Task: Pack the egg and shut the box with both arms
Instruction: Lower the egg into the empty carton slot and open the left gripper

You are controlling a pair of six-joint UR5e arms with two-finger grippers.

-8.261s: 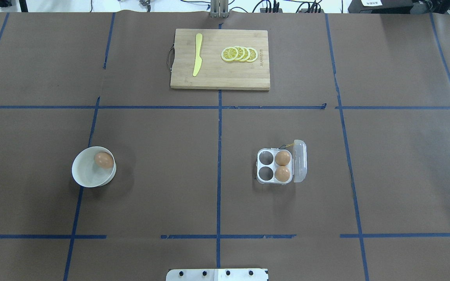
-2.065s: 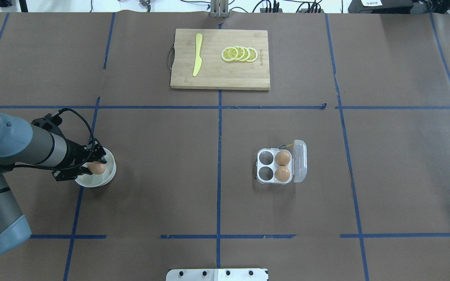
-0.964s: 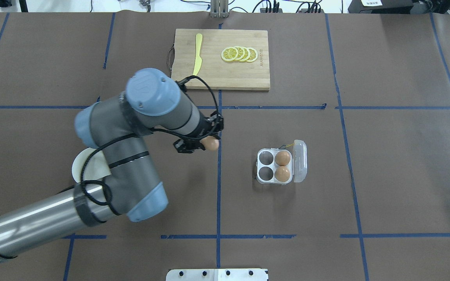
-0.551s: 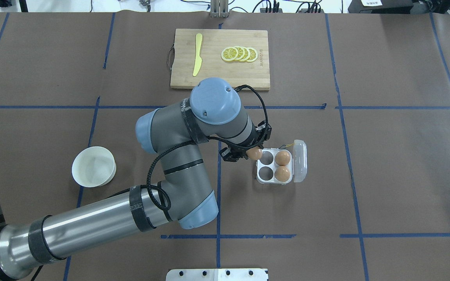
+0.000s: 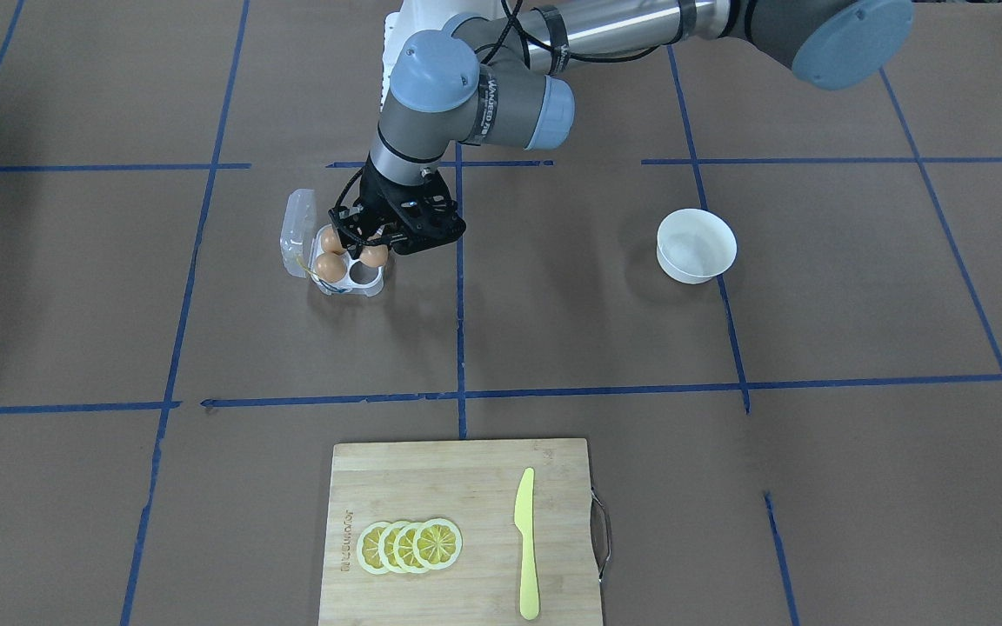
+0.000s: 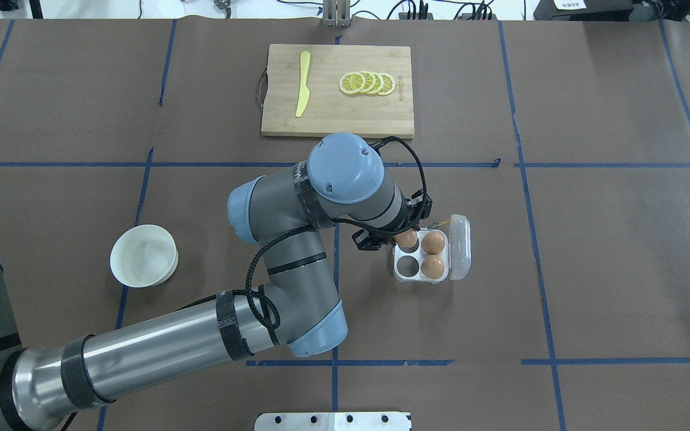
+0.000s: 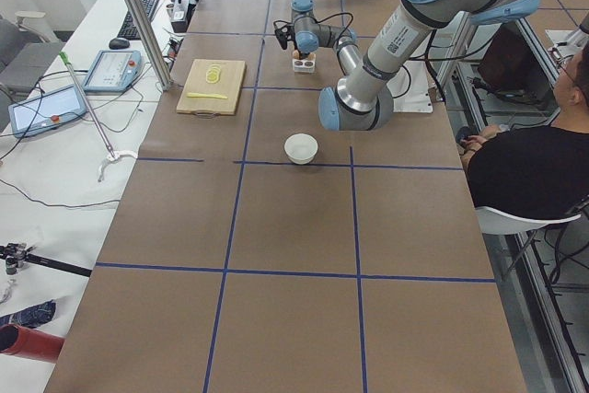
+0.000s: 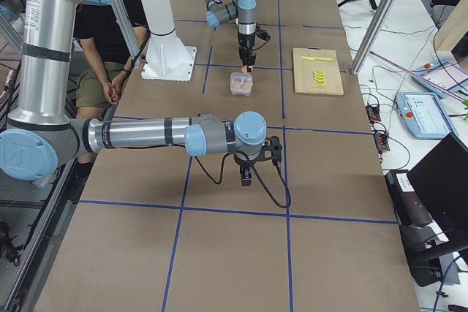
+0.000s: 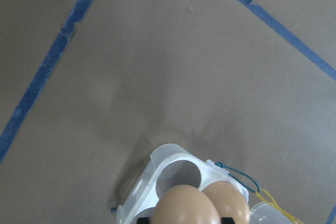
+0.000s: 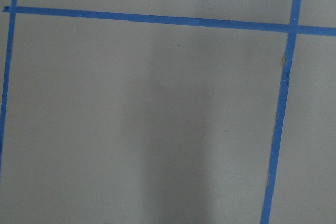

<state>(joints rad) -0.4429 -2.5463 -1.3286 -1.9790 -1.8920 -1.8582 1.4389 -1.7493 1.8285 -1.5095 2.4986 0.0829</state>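
Note:
My left gripper (image 6: pixel 403 237) is shut on a tan-brown egg (image 6: pixel 406 238) and holds it over the far-left empty cell of the clear egg carton (image 6: pixel 408 276). I cannot tell whether the egg touches the cell. Two more eggs (image 6: pixel 433 242) (image 6: pixel 433 267) sit in the right-hand cells. The clear lid (image 6: pixel 460 247) stands open on the right. The held egg also shows in the front view (image 5: pixel 373 256) and the left wrist view (image 9: pixel 184 205). My right gripper (image 8: pixel 247 175) shows only in the exterior right view, pointing down at bare table; it is open.
An empty white bowl (image 6: pixel 144 255) stands at the left. A wooden cutting board (image 6: pixel 337 114) with a yellow knife (image 6: pixel 302 84) and lemon slices (image 6: pixel 367 82) lies at the far middle. My left arm's forearm and wrist reach over the table's middle.
My left gripper took the egg from the bowl and carried it right to the carton. In the last half second it moved a little further right, over the empty cell.

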